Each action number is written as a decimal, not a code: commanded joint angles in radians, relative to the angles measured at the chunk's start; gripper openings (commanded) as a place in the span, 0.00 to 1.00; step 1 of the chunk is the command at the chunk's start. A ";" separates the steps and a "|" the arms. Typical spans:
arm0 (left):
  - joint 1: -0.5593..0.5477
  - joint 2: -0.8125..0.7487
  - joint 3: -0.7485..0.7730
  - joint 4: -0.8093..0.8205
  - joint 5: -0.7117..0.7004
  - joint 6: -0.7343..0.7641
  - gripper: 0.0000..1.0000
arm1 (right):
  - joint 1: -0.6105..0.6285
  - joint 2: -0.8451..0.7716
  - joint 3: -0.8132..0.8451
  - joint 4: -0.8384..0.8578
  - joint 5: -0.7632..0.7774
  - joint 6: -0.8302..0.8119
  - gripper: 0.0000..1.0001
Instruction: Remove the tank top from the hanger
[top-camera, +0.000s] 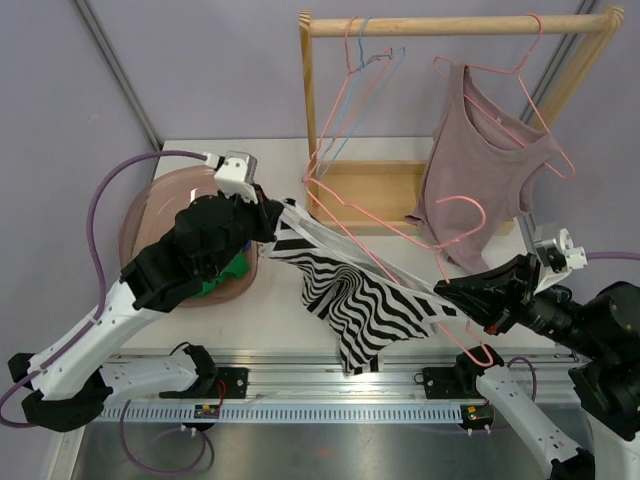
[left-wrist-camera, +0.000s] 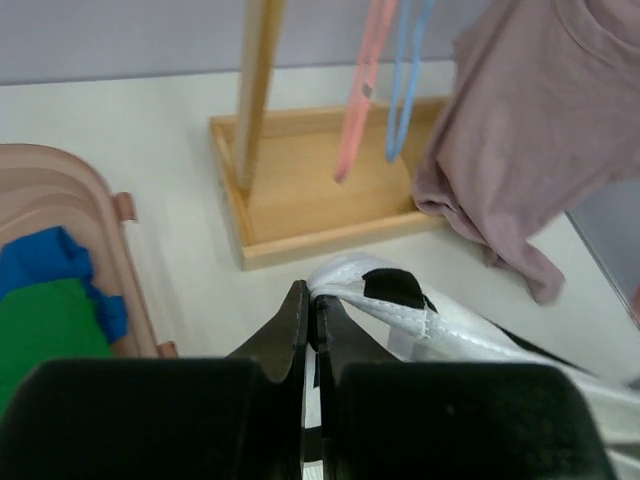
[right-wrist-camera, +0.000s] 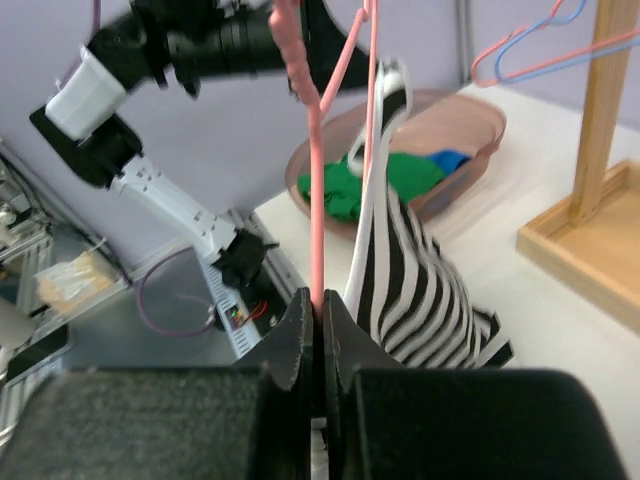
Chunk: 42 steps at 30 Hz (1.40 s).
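A black-and-white striped tank top (top-camera: 360, 300) hangs stretched over the table on a pink hanger (top-camera: 372, 232). My left gripper (top-camera: 274, 222) is shut on its white shoulder strap (left-wrist-camera: 400, 300) at the left end. My right gripper (top-camera: 452, 296) is shut on the pink hanger's wire (right-wrist-camera: 316, 200) at the right end. In the right wrist view the striped top (right-wrist-camera: 420, 290) drapes down beside the wire.
A wooden rack (top-camera: 460, 25) stands at the back with a mauve tank top (top-camera: 480, 160) on a pink hanger and spare pink and blue hangers (top-camera: 360, 60). A pink basin (top-camera: 150, 210) at the left holds green and blue clothes (left-wrist-camera: 50, 310).
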 joint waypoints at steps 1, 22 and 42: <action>0.023 -0.108 -0.173 0.267 0.326 0.086 0.00 | -0.001 -0.090 -0.134 0.329 0.109 0.130 0.00; -0.147 -0.093 -0.302 0.128 0.295 0.077 0.49 | -0.003 -0.063 -0.257 0.415 0.799 0.150 0.00; -0.158 -0.246 -0.332 -0.197 -0.116 0.063 0.99 | 0.002 0.639 0.362 0.264 0.914 0.004 0.00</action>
